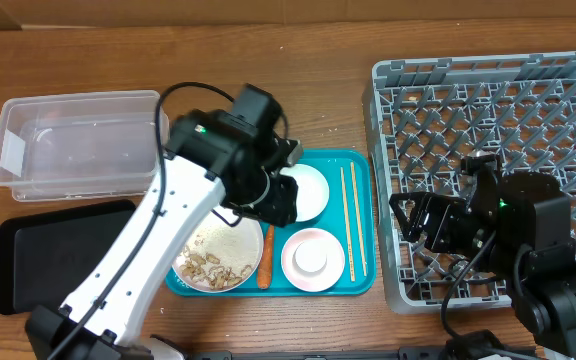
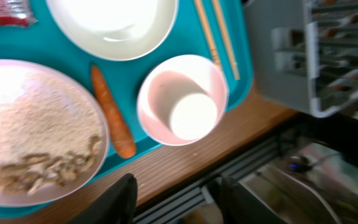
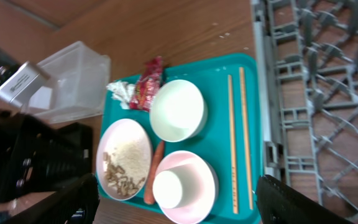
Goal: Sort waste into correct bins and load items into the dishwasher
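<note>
A teal serving tray [image 1: 358, 165] holds a white plate [image 1: 218, 258] of rice and brown scraps, an orange carrot [image 1: 266, 256], two white bowls [image 1: 313, 260] [image 1: 306, 190] and chopsticks [image 1: 348, 220]. My left gripper [image 2: 179, 202] is open and empty, above the middle of the tray; it shows the plate [image 2: 36, 124], carrot [image 2: 112, 112] and near bowl [image 2: 182, 99]. My right gripper [image 3: 185, 205] is open and empty over the left edge of the grey dish rack [image 1: 498, 120]. The right wrist view shows the white tissue [image 3: 122, 92] and red wrapper [image 3: 146, 84] at the tray's far corner.
The clear tub [image 1: 78, 140] stands at the back left, with the black tray [image 1: 48, 255] in front of it. My left arm hides the tissue and wrapper in the overhead view. The rack fills the right side of the wooden table.
</note>
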Controlling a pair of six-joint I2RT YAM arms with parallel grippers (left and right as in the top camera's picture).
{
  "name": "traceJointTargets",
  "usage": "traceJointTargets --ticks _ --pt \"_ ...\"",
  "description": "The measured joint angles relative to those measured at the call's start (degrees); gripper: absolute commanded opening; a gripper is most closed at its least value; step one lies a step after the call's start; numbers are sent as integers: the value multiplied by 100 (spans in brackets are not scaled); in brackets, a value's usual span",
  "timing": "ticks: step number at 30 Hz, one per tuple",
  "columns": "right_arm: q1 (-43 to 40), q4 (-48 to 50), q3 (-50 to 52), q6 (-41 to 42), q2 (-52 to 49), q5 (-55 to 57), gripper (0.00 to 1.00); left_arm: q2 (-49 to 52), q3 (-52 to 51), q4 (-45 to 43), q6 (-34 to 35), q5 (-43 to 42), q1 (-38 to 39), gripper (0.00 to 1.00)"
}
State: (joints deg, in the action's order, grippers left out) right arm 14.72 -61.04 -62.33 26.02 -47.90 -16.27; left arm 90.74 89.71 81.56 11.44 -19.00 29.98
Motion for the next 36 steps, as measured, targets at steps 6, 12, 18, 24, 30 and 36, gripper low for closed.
traceJointTargets --ticks 6,12,18,24,30,36 --pt "0 -588 -264 356 -11 831 96 -11 -96 -184 568 1290 964 64" --pt "0 -929 -1102 319 7 1346 90 -13 -522 -337 1250 2011 1305 57" --pt "271 -1589 -1196 -96 -155 796 93 -44 -155 11 1818 2492 407 65" --pt "1506 -1604 -1134 -234 -767 789 92 -249 1095 271 1996 2356 -1425 82" --pt "3233 -1362 -1032 155 -1718 1368 94 -544 1342 623 2037 2116 -2559 100" --pt "4133 -1137 -1029 520 -3176 1617 82 -496 1342 721 2039 2044 -2852 100"
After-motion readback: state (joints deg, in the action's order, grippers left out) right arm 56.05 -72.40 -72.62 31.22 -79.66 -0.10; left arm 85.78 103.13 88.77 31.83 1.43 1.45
